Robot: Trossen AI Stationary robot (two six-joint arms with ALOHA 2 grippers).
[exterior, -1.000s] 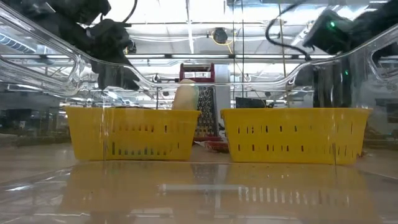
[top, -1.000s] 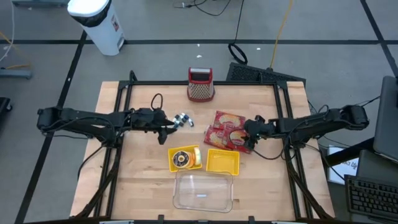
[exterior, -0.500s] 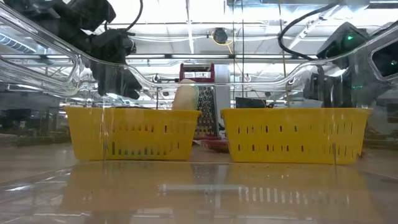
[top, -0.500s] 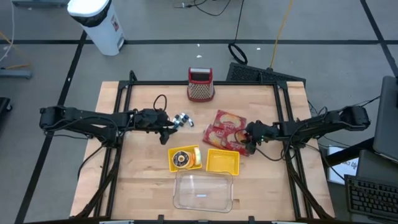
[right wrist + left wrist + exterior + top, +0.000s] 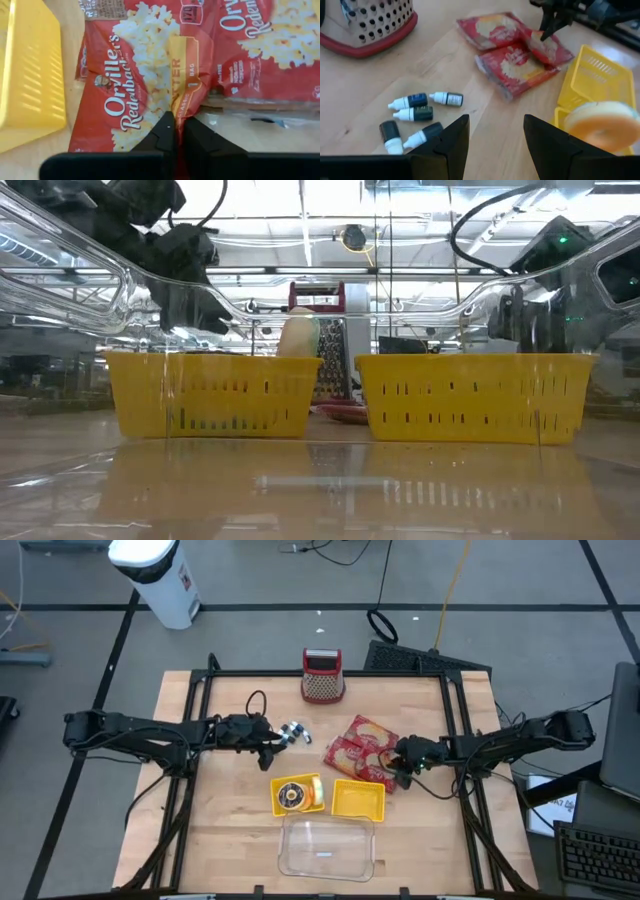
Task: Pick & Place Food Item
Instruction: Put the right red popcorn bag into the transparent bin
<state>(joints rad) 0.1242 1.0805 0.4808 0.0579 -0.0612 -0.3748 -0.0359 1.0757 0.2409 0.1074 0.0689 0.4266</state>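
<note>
Since the earlier frame, I see the right tool (image 5: 398,772) go from spread fingers to fingers pressed together, and it now sits lower against the near edge of the popcorn bags (image 5: 357,751).

Containers:
1. I see the left yellow basket (image 5: 297,794) near the middle of the counter (image 5: 230,830). It holds rolls of tape.
2. I see the right yellow basket (image 5: 358,798) just beside the first one. Nothing shows inside it.
3. I see the clear plastic bin (image 5: 327,847) at the near edge of the counter, touching or almost touching both baskets. Its wall fills the foreground of the low view.

Task item: in the right wrist view the right tool is clamped on a pinched fold of the nearest popcorn bag (image 5: 145,85), which lies on the counter just beside the right basket. Other bags overlap it on the far side.

Surroundings:
- The left tool (image 5: 272,752) hovers with its fingers (image 5: 445,145) apart, holding nothing, near a cluster of small dropper bottles (image 5: 415,120).
- A box grater (image 5: 323,676) with a red rim stands at the far edge of the counter.
- A white bin (image 5: 160,575) stands on the floor beyond the counter.
</note>
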